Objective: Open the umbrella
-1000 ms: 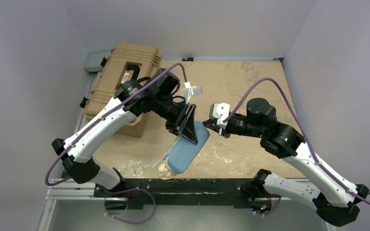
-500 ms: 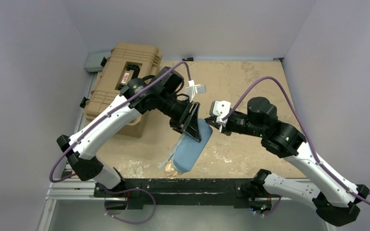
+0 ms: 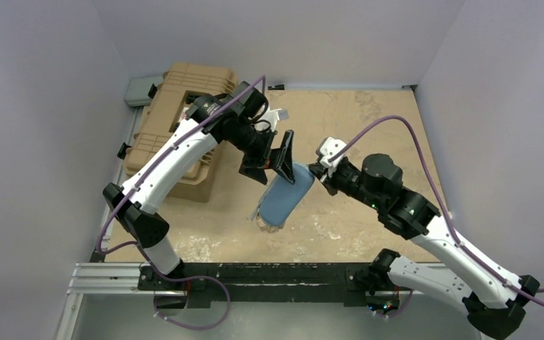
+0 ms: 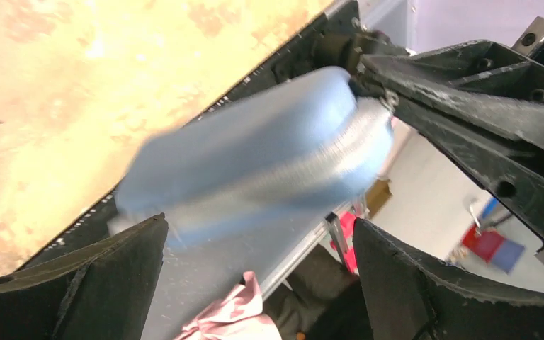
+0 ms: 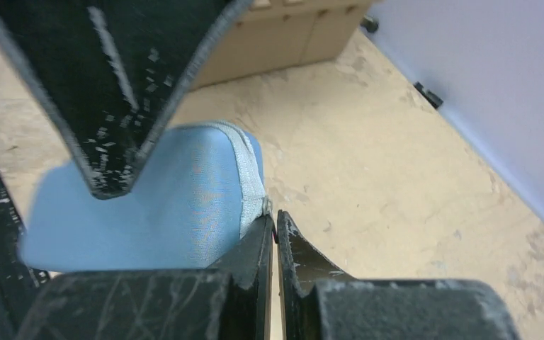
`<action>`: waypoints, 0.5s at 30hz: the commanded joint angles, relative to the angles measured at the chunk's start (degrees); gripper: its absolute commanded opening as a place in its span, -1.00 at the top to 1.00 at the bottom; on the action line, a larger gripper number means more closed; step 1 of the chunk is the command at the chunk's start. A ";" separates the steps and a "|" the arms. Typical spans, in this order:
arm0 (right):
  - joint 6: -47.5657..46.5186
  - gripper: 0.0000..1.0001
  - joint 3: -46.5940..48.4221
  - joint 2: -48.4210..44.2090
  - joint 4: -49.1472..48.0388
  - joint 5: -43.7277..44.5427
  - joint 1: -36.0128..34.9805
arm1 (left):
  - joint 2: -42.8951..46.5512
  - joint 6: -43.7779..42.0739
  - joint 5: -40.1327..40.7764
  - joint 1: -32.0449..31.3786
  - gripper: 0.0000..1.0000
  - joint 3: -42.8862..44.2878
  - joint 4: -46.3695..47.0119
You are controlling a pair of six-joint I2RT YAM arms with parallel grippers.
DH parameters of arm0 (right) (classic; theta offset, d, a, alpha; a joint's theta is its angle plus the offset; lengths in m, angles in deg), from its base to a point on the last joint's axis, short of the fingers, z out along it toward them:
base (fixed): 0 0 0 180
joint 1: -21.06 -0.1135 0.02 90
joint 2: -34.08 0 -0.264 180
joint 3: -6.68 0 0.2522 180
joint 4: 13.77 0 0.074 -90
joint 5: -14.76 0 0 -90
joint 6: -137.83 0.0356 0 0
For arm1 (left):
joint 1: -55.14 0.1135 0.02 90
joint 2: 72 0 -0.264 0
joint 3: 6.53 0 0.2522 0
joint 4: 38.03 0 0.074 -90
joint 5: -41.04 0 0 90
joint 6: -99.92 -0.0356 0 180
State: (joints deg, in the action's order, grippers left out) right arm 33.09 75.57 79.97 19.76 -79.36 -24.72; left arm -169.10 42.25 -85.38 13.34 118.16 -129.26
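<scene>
Peeking from the low end of the one light-blue sleeve (image 3: 283, 198), the single umbrella (image 3: 268, 224) shows only a crumpled scrap of pale beige cloth; the rest is hidden inside. The sleeve hangs tilted above the middle of the worktop (image 3: 368, 127), blurred in the left wrist view. The right gripper (image 5: 276, 221) has its jaws pinched on the sleeve's zip corner. The left gripper (image 4: 258, 227) has its jaws spread wide beside it. One tan hard case (image 3: 184, 99) sits far left.
</scene>
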 commanded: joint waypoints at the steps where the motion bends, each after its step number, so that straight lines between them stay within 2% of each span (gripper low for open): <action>1: 5.65 1.00 1.64 4.75 -1.96 10.49 0.41 | 1.41 -0.54 7.74 0.70 -1.00 4.30 -2.43; 6: 9.30 1.00 6.53 12.21 1.74 17.40 0.58 | 1.71 -1.75 16.64 0.67 -1.00 6.28 -5.10; 10: 16.22 1.00 18.91 19.98 10.89 27.54 1.43 | 3.26 -2.66 23.01 0.66 -1.00 8.12 -6.93; 15: 20.49 1.00 28.48 25.86 16.32 23.89 3.83 | 7.15 -3.41 24.93 0.63 -1.00 3.46 -4.32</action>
State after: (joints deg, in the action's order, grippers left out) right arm 47.65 95.53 104.69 33.13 -57.69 -22.55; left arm -166.93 40.77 -64.79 13.93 123.41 -134.38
